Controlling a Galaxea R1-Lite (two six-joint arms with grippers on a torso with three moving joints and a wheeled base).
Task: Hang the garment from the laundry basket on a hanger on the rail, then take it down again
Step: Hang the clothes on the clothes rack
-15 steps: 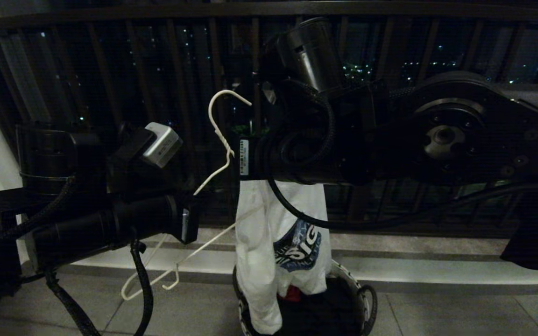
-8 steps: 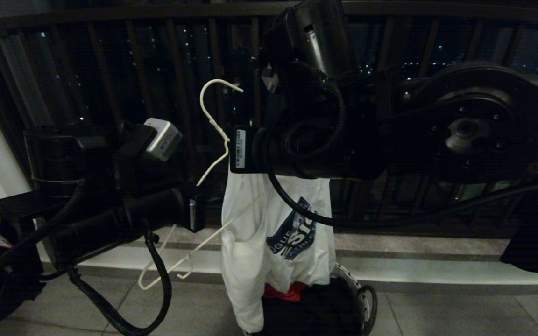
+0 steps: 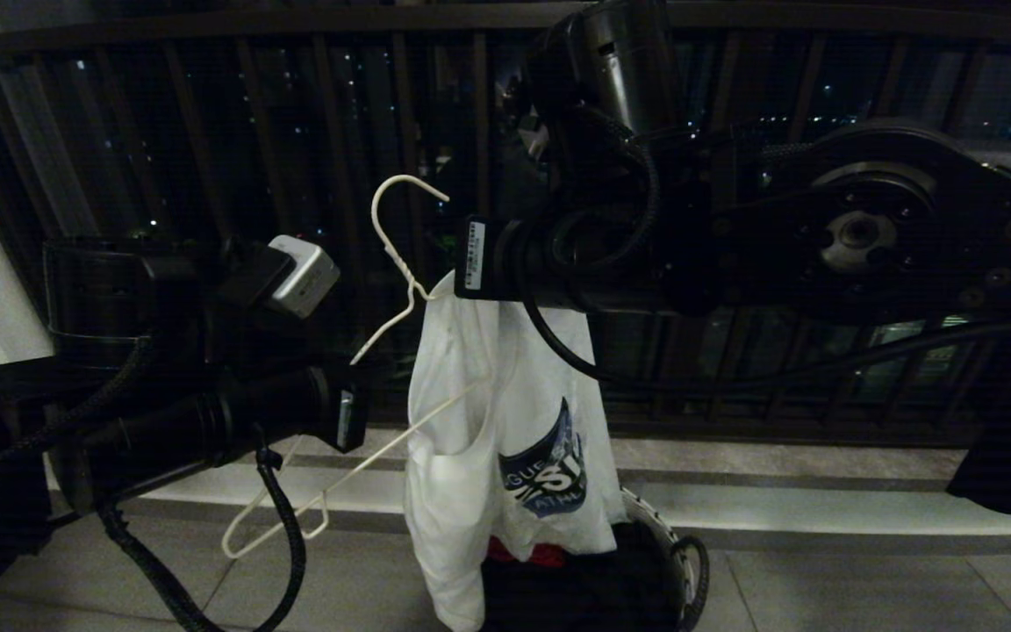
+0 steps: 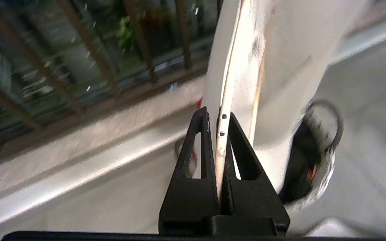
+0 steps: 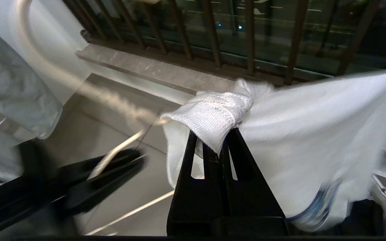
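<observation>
L pincer, head view left side: jaws clamped on the hanger wire, thin white rod pinched between both fingers per L wrist cam. Hanger sits tilted, hook end up near centre, lower bar running diagonally down-left toward the floor. Its shoulder end touches the garment edge; can't tell if wire is inside the fabric or just beside it.

Centre: garment = white tee, blue chest print w/ white letters facing cam. Hangs bunched and vertical, top end at R pincer, bottom hem dropping in front of the laundry basket. Can't tell if hem touches basket contents. Basket on floor, below + slightly right of the tee, white-patterned rim and one black loop handle visible, dark + red items inside.

R pincer: jaws clenched on a ribbed fold of the garment (looks like collar), R wrist cam shows fabric wedged between the fingertips, rest of tee draping away. In head view the pincer itself is hidden behind R arm, which spans centre to right edge, upper half.

Bg: dark balcony railing w/ vertical bars across whole width, pale ledge at its foot. Pale grey-blue cloth at edge of R wrist cam.
</observation>
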